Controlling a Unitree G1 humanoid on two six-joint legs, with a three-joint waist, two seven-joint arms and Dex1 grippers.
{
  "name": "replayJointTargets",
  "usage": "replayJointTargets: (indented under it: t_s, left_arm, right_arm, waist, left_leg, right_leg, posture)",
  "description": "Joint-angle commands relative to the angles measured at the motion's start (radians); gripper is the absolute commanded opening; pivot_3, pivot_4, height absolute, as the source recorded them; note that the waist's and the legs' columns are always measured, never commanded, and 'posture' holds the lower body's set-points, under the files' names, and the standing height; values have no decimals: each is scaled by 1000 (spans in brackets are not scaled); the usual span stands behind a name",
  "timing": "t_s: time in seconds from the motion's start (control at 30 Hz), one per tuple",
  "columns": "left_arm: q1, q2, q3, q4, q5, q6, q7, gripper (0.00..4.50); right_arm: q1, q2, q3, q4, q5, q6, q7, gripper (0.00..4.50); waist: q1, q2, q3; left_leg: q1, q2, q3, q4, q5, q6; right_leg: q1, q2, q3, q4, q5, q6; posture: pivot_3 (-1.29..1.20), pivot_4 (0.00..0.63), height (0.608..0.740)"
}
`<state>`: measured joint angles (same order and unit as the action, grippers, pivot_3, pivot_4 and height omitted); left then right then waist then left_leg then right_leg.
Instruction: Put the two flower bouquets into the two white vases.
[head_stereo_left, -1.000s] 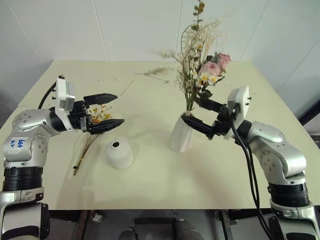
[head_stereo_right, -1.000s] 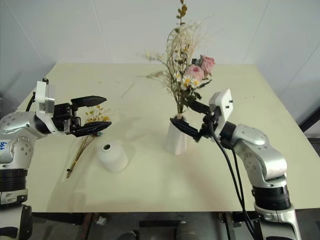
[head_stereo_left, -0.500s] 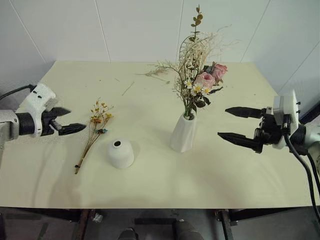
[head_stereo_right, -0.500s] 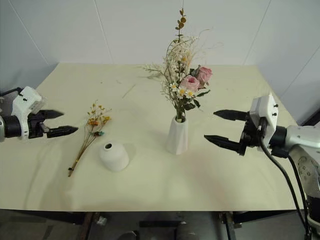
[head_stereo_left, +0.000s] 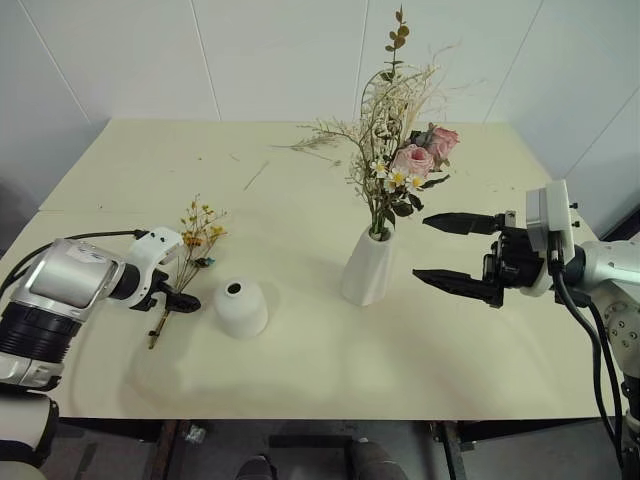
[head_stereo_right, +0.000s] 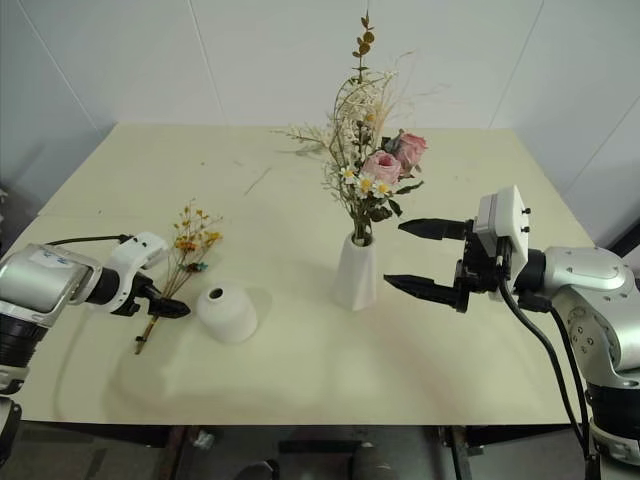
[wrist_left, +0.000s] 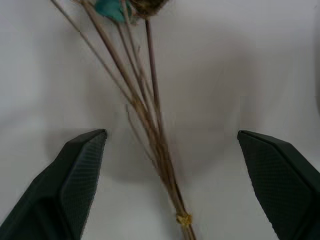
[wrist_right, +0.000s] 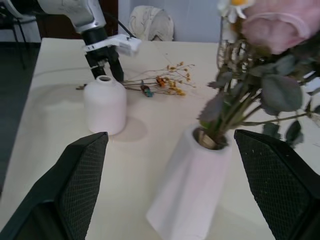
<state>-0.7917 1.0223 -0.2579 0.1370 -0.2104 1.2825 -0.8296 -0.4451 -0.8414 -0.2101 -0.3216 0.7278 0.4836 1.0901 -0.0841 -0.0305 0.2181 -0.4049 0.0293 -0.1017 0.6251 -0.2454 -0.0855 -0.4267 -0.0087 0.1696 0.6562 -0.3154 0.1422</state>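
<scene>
vases (head_stereo_left: 367, 268): matt white, smooth; table (head_stereo_left: 300, 370): matt cream; gripper fingers (wrist_left: 75, 180): textured black

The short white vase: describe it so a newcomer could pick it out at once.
On the pale table, look at the robot's left half, beside the thin bouquet lying flat. The short white vase stands there, empty. Unlike the taller cone vase holding the pink roses, it is a squat dome with a small dark opening.

Left gripper (wrist_left: 167, 145): we see its fingers spread wide, one either side of the thin-stemmed bouquet (head_stereo_left: 190, 258), bare table (head_stereo_left: 300, 370) between.
Short vase (head_stereo_left: 240, 306): just beside those stems, crowding that side.
Right gripper (head_stereo_left: 455, 252): we find open table between it and the tall vase (head_stereo_left: 367, 266).
Fuller bouquet (head_stereo_left: 398, 150): spreads above the tall vase.
</scene>
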Motion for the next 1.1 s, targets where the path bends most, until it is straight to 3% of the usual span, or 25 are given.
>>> replayJointTargets:
  t_s: [0.03, 0.37, 0.5, 0.7, 0.77, 0.9, 0.97, 1.1]
  left_arm:
    - [8, 9, -47, -48, 27, 31, 18, 4500]
    - [-3, 5, -65, 27, 66, -28, 38, 4500]
    - [-8, -1, -58, 66, 73, -52, 41, 3663]
    - [-3, -19, -27, 114, 66, -68, 49, 1832]
    - [4, -24, -12, 129, 63, -81, 55, 1217]
    - [10, -37, 28, 168, 63, -111, 75, 22]
    - [16, -38, 45, 183, 63, -121, 80, 22]
    - [33, -48, 98, 192, 51, -157, 89, 22]
  right_arm:
    - [37, 9, -46, -71, 34, 3, -30, 4269]
    - [102, 16, -75, -143, 80, 23, -95, 4269]
    - [118, 7, -86, -151, 87, 21, -101, 4308]
    - [114, -1, -85, -145, 85, 17, -104, 4308]
    - [111, -3, -86, -143, 84, 18, -102, 4308]
    - [103, -8, -86, -130, 78, 15, -94, 4308]
    - [99, -10, -87, -121, 76, 13, -89, 4308]
    - [93, -15, -85, -105, 70, 6, -79, 4308]
  waist:
    - [2, 0, 0]
    - [2, 0, 0]
    - [2, 0, 0]
    - [-6, 0, 0]
    - [-7, 0, 0]
    - [-3, 0, 0]
    - [-2, 0, 0]
    - [-2, 0, 0]
  left_leg:
    - [0, 0, 0, 1, 0, 0]
    - [3, -1, 0, 4, 0, 0]
    - [4, -1, 0, 5, 1, 1]
    - [17, 0, 0, 3, 2, 3]
    - [17, 0, 1, 3, 2, 3]
    - [17, 0, 2, 3, 2, 3]
    - [17, 0, 2, 2, 2, 3]
    - [17, 0, 2, 1, 2, 3]
  right_leg:
    - [0, 0, 0, 1, 0, 0]
    - [4, 0, 0, 1, 1, 1]
    - [5, 0, 0, 1, 1, 0]
    - [17, 1, 1, -2, 0, -3]
    - [17, 1, 2, -4, -7, -16]
    - [17, 1, 3, -3, -5, -12]
    - [17, 1, 3, -3, 1, 0]
    - [17, 1, 3, -4, 1, 0]
  posture:
    - [0, 150, 740]
    - [0, 150, 740]
    - [0, 150, 740]
    - [0, 150, 740]
    - [0, 150, 740]
    - [0, 150, 740]
    - [0, 150, 740]
    - [0, 150, 740]
